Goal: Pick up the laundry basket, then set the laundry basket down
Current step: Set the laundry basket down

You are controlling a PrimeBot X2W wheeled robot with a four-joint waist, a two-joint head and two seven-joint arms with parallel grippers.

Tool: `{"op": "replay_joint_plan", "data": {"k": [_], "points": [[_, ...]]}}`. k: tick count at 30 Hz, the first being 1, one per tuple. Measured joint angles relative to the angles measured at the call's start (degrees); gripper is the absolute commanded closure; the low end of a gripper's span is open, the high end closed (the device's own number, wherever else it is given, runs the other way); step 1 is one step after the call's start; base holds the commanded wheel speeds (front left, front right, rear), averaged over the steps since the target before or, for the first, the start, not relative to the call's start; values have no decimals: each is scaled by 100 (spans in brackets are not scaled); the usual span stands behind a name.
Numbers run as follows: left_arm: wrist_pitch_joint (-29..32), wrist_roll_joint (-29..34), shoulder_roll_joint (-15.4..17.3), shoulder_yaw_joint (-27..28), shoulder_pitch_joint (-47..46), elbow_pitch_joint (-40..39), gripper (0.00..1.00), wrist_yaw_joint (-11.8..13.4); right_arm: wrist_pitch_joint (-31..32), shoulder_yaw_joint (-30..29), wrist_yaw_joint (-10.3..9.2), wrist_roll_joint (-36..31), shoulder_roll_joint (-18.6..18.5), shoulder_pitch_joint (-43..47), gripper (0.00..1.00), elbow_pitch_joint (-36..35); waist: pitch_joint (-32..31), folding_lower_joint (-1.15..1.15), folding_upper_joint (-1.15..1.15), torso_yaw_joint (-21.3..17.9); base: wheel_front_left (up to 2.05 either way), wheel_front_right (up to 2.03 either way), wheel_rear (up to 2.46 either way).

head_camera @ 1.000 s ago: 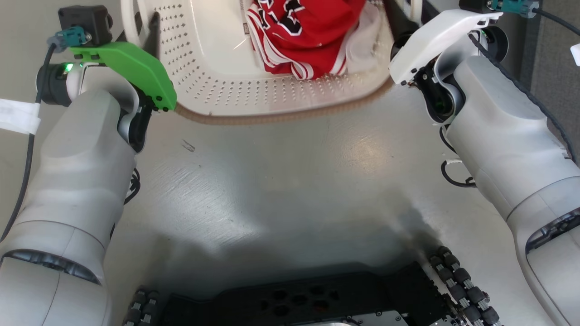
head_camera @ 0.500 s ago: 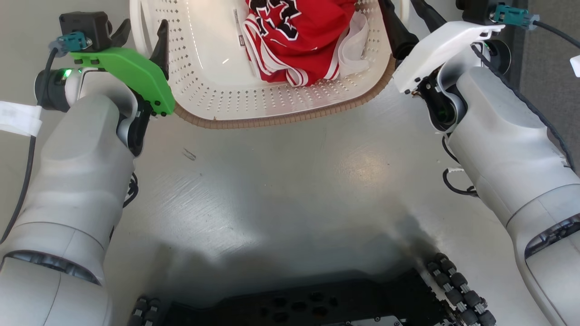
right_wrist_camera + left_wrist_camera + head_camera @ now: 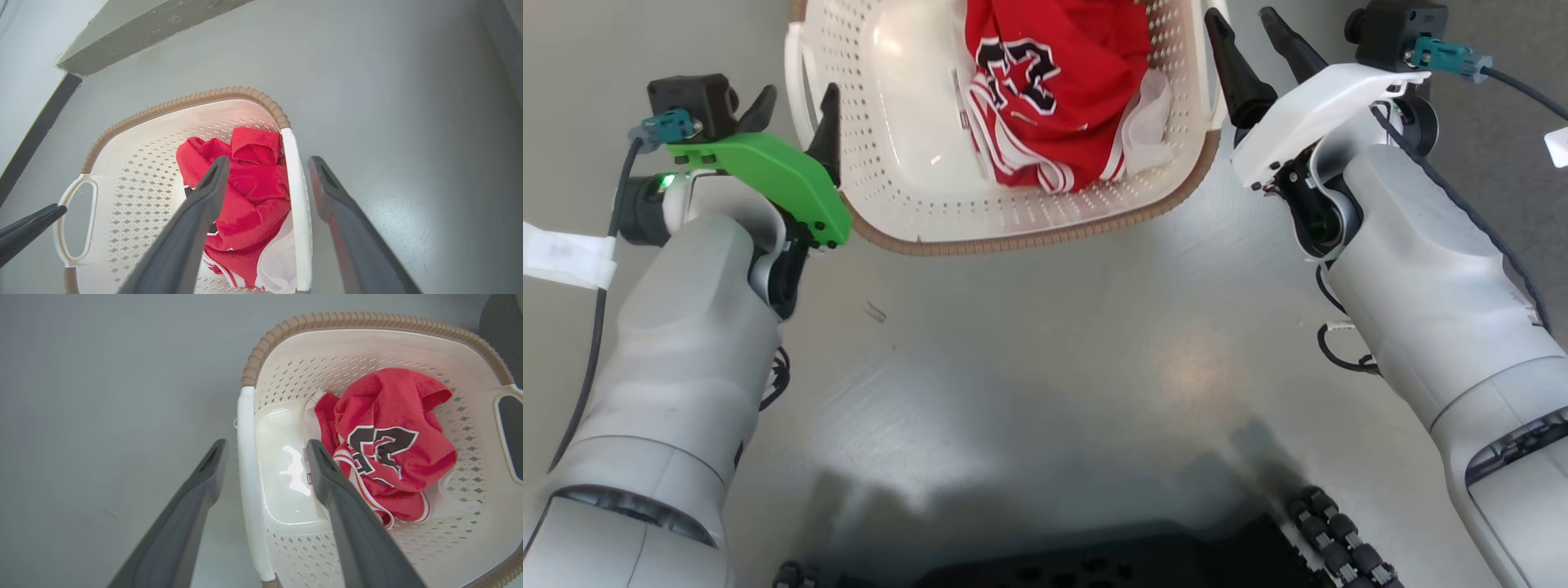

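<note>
The laundry basket (image 3: pixel 1029 241) stands on the grey floor in front of me, cream and perforated with a brown rim, with a red jersey (image 3: pixel 1054 82) inside. My left gripper (image 3: pixel 796 110) is open, its fingers either side of the basket's left white handle (image 3: pixel 245 477). My right gripper (image 3: pixel 1256 45) is open too, straddling the right handle (image 3: pixel 296 196). In both wrist views the handles lie between the fingers, which do not close on them. I cannot tell whether the fingers touch the handles. In the right wrist view the left gripper's finger (image 3: pixel 28 228) shows beside the far handle.
My black wheeled base (image 3: pixel 1339 531) is at the bottom of the head view. A wall with a dark baseboard (image 3: pixel 41 122) runs beyond the basket. Grey fabric-covered furniture stands at the far right. Bare grey floor (image 3: pixel 1045 367) lies between me and the basket.
The whole head picture has shifted, so the camera moved. The basket was motion-blurred a second ago and now looks still. Both grippers' fingers show further clear of the handles than before.
</note>
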Motion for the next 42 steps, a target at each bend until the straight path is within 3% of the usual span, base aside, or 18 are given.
{"op": "replay_joint_plan", "data": {"k": [21,42], "points": [[0,156,336,612,815,-1344,0,0,-1,-737,0,-661,-281,857,0,-1046,-1384,0,0,39,0,0,0],[0,879,513,1601,2385,-2830,0,4,-1,-1567,0,-1368,-299,2370,0,-2328,-2922,0,0,189,0,0,0]]}}
